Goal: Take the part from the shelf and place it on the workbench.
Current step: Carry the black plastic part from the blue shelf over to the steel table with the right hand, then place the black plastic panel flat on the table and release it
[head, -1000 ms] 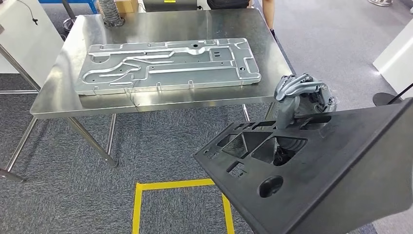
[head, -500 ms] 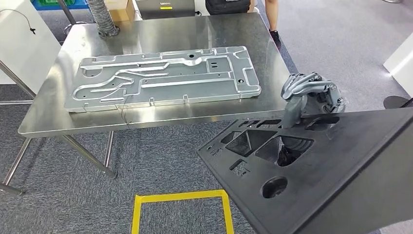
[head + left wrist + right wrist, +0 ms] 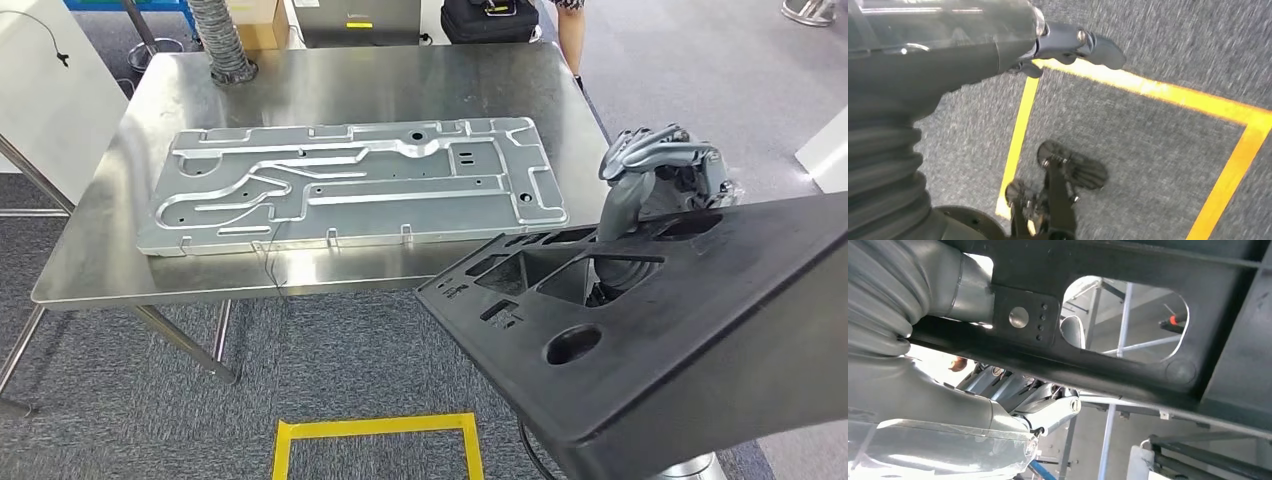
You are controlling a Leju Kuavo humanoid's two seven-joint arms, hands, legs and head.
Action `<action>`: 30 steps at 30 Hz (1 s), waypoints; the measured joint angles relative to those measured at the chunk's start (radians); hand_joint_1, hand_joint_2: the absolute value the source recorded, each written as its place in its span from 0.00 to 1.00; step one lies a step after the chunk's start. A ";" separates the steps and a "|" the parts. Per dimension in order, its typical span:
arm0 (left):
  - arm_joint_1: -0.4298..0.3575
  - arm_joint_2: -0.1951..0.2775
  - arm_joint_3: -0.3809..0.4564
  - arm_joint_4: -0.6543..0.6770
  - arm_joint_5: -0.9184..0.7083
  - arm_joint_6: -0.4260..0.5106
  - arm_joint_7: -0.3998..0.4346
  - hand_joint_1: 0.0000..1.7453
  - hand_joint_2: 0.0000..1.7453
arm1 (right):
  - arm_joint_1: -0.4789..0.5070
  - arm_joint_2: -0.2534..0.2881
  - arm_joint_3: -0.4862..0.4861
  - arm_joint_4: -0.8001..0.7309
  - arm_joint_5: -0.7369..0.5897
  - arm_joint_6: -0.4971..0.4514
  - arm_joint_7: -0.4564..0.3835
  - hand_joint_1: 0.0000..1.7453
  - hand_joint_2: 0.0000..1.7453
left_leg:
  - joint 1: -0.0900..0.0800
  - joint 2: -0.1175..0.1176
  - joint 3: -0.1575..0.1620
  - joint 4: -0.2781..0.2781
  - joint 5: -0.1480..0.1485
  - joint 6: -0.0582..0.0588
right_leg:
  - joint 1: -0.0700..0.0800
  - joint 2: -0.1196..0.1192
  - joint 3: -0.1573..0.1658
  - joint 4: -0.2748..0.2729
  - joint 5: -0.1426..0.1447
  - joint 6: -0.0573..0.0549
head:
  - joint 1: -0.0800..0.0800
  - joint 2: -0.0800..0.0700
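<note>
A large black moulded part [image 3: 700, 330] with several cut-outs hangs tilted at the lower right of the head view, in front of the workbench. My right hand [image 3: 655, 170] grips its far edge, fingers curled over the rim. Seen from the right wrist, that hand [image 3: 1023, 397] wraps a bar of the black part [image 3: 1128, 377]. The workbench [image 3: 400, 75] is a steel table ahead and to the left. My left hand [image 3: 1068, 42] hangs above the carpet with its fingers stretched out, holding nothing.
A long silver metal panel [image 3: 350, 185] covers much of the workbench. A ribbed hose [image 3: 222, 45] rests on its far left corner. Yellow floor tape [image 3: 375, 428] marks a square on the carpet. A person's legs [image 3: 572, 25] stand beyond the table.
The whole picture has shifted: the camera has moved, and the table now sits lower and larger in view. My right hand still holds the black part.
</note>
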 joint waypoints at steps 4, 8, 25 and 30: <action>0.002 -0.001 0.000 0.000 -0.002 -0.005 0.000 0.00 1.00 | 0.002 -0.002 -0.016 0.000 0.013 -0.002 0.000 1.00 1.00 | -0.006 -0.005 0.054 0.000 -0.043 -0.001 | 0.002 0.000 -0.042 -0.080 0.084 -0.006 | 0.000 0.000; -0.002 -0.006 0.000 0.001 -0.004 -0.006 -0.001 0.00 1.00 | -0.009 -0.006 -0.035 0.007 0.053 -0.022 0.006 1.00 1.00 | -0.010 -0.008 0.087 0.005 -0.079 -0.020 | 0.017 0.002 -0.023 -0.227 0.212 -0.033 | 0.001 0.000; -0.004 -0.002 0.000 0.000 -0.014 -0.018 -0.029 0.00 1.00 | -0.455 -0.035 -0.044 0.500 0.819 -0.251 0.281 1.00 1.00 | -0.003 0.008 -0.051 0.005 0.042 -0.029 | 0.007 0.004 0.083 -0.247 0.128 -0.024 | 0.000 0.000; -0.016 0.000 -0.001 0.000 -0.029 -0.032 -0.035 0.00 1.00 | -0.656 -0.035 0.049 0.783 1.097 -0.225 0.380 1.00 1.00 | 0.001 0.006 -0.040 -0.008 0.040 -0.011 | 0.001 0.002 -0.032 -0.029 0.031 -0.006 | 0.000 0.000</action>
